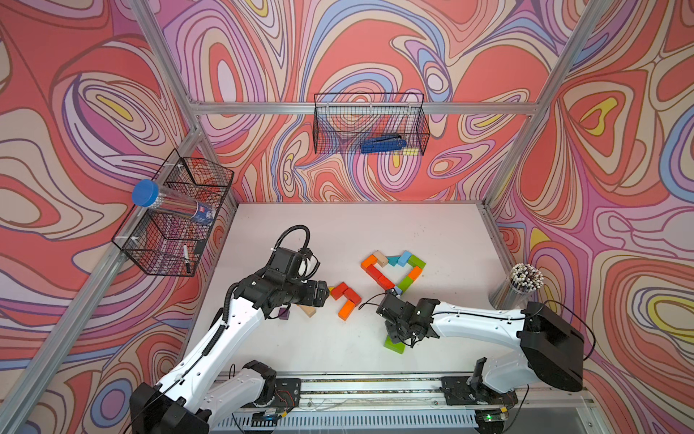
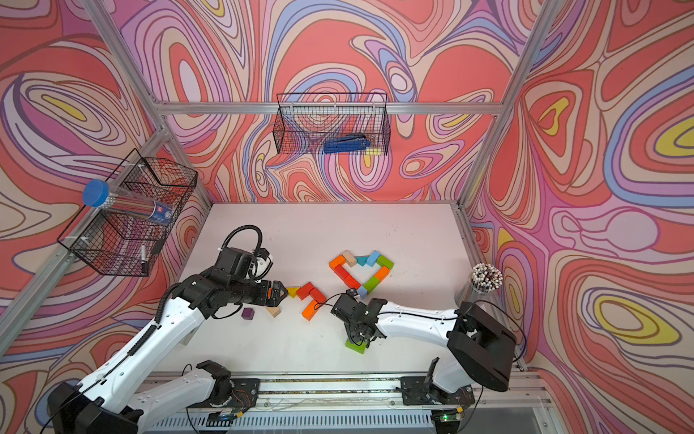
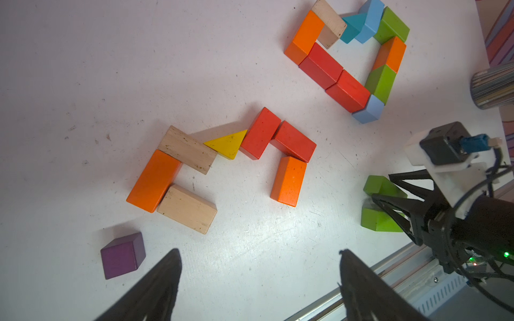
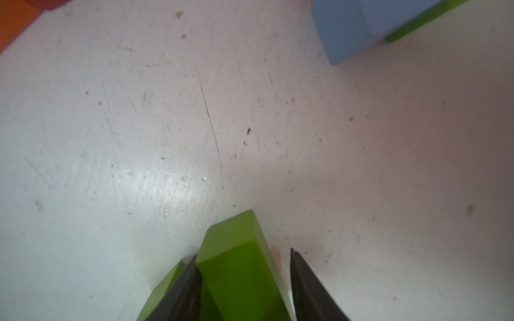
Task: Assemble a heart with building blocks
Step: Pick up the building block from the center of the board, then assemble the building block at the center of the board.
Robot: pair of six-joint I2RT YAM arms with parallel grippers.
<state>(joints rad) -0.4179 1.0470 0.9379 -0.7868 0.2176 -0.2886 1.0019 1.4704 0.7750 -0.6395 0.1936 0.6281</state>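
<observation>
White, scuffed tabletop under swirly pink walls. Right of centre in both top views sits the heart outline, its tip pointing down-frame. Below it the green brick lies between the fingers of the right gripper, long axis running up the wrist frame, near end cut off. One finger touches it; a sliver of tabletop shows by the other. Beside it a second green piece is hard to make out. The left gripper gapes wide and empty beside the purple cube. Its arm hides some loose bricks from above.
</observation>
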